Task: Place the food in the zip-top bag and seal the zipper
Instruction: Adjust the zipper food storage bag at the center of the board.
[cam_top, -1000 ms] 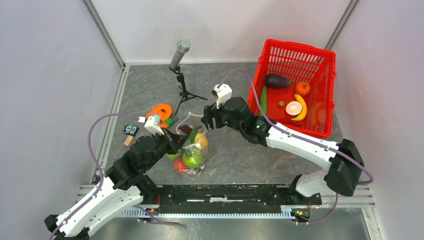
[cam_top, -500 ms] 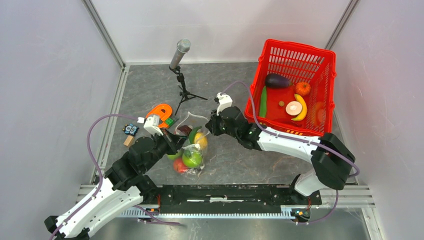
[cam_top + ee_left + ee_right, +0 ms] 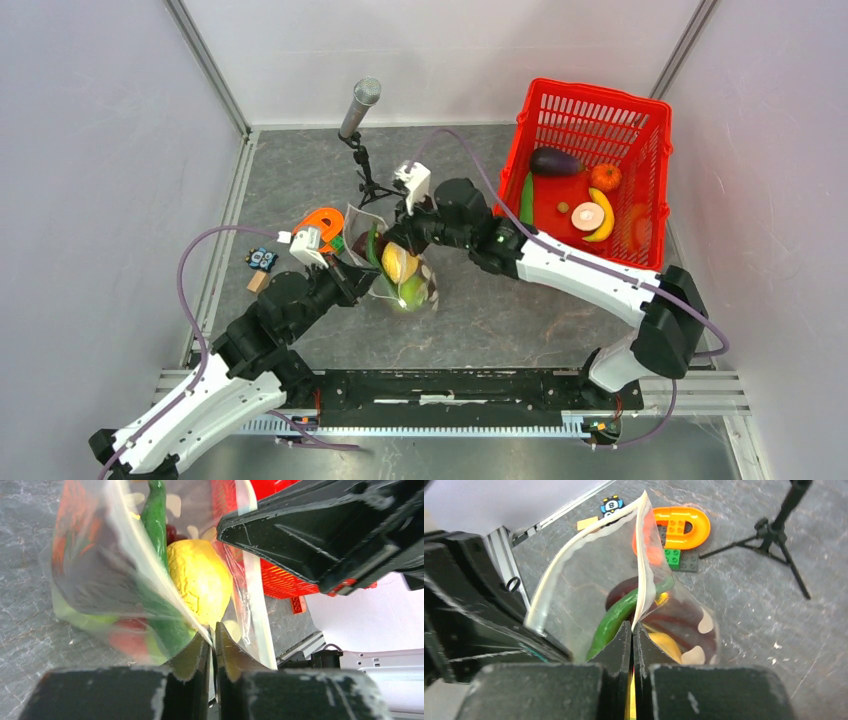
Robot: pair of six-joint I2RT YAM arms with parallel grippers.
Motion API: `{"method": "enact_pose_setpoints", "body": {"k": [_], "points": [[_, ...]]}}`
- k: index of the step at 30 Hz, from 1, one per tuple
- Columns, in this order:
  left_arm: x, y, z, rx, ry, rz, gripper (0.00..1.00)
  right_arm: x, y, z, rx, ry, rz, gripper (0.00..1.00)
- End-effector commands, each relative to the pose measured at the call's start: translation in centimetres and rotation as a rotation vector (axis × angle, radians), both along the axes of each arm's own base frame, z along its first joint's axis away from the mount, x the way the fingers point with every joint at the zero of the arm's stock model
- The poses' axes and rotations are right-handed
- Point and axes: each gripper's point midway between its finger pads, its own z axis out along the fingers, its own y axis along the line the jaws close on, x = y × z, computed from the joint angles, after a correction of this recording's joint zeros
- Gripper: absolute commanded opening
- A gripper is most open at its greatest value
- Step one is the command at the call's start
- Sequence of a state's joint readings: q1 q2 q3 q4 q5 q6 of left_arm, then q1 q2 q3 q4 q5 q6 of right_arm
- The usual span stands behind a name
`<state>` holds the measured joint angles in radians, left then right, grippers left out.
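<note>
The zip-top bag [image 3: 412, 283], clear with white dots, hangs bunched between both grippers. Inside it I see food: a yellow lemon [image 3: 398, 265], a long green vegetable [image 3: 156, 525], a red piece [image 3: 127, 636] and a green fruit [image 3: 407, 299]. My left gripper [image 3: 363, 284] is shut on the bag's top edge, by the zipper. My right gripper [image 3: 402, 238] is shut on the bag's top edge [image 3: 633, 626], where the zipper [image 3: 642, 565] rises as a pale strip. The bag's mouth gapes between zipper halves in the right wrist view.
A red mesh basket [image 3: 600, 96] at the back right holds an eggplant [image 3: 553, 160], a banana [image 3: 604, 218] and other toy food. An orange toy-brick arch [image 3: 320, 219] lies left of the bag. A microphone on a tripod [image 3: 361, 101] stands behind it.
The right gripper closed on the bag's top edge and swung left and back, pulling the bag up. The bag, held only by the left gripper before, now hangs bunched. The left arm barely moved.
</note>
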<state>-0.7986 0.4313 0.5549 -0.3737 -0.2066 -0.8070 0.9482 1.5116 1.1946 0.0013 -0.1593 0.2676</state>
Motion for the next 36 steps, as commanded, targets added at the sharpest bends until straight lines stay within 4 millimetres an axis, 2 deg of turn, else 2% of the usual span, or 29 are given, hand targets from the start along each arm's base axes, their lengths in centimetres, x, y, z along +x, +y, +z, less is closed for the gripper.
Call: {"method": "enact_pose_setpoints", "body": {"k": [1, 3, 5, 7, 9, 15, 17, 18, 23, 27, 29, 33, 36], "points": [[0.9, -1.3, 4.0, -0.097, -0.100, -0.018, 0.18, -1.5, 0.0, -1.0, -0.225, -0.065, 0.145, 0.00], [1.1, -1.4, 3.9, -0.068, -0.109, -0.021, 0.29, -1.2, -0.6, -1.9, -0.242, -0.070, 0.117, 0.00], [1.3, -1.3, 4.0, -0.027, -0.132, -0.025, 0.35, -1.5, -0.8, -2.0, -0.247, -0.083, 0.135, 0.00], [1.4, -0.9, 4.5, 0.021, -0.168, -0.031, 0.50, -1.6, -1.0, -1.7, -0.265, -0.096, 0.148, 0.00], [1.3, -0.5, 5.3, 0.057, -0.202, -0.034, 0.55, -1.3, -1.2, -1.2, -0.289, -0.129, 0.155, 0.00], [1.3, 0.2, 6.9, 0.137, -0.261, -0.042, 0.81, -1.9, -1.3, 0.9, -0.263, -0.207, 0.218, 0.00], [1.2, 0.6, 7.7, 0.148, -0.298, -0.038, 0.97, -1.9, -1.5, 1.3, -0.270, -0.232, 0.227, 0.00], [1.2, 1.0, 8.1, 0.172, -0.321, -0.036, 1.00, -1.8, -1.6, 1.5, -0.275, -0.245, 0.224, 0.00], [2.0, 3.3, 9.2, 0.349, -0.356, 0.024, 1.00, -2.2, -2.2, 2.9, -0.269, -0.296, 0.270, 0.00], [2.8, 4.9, 10.9, 0.356, -0.362, 0.128, 1.00, -3.2, -3.6, 4.9, -0.243, -0.368, 0.334, 0.00], [2.5, 4.7, 11.9, 0.352, -0.393, 0.105, 1.00, -3.9, -4.1, 5.9, -0.222, -0.400, 0.375, 0.00], [2.1, 4.3, 12.5, 0.395, -0.410, 0.050, 1.00, -4.7, -5.0, 7.9, -0.203, -0.461, 0.419, 0.00], [1.6, 3.8, 13.0, 0.388, -0.426, 0.005, 1.00, -4.9, -5.8, 8.3, -0.219, -0.480, 0.446, 0.00]]}}
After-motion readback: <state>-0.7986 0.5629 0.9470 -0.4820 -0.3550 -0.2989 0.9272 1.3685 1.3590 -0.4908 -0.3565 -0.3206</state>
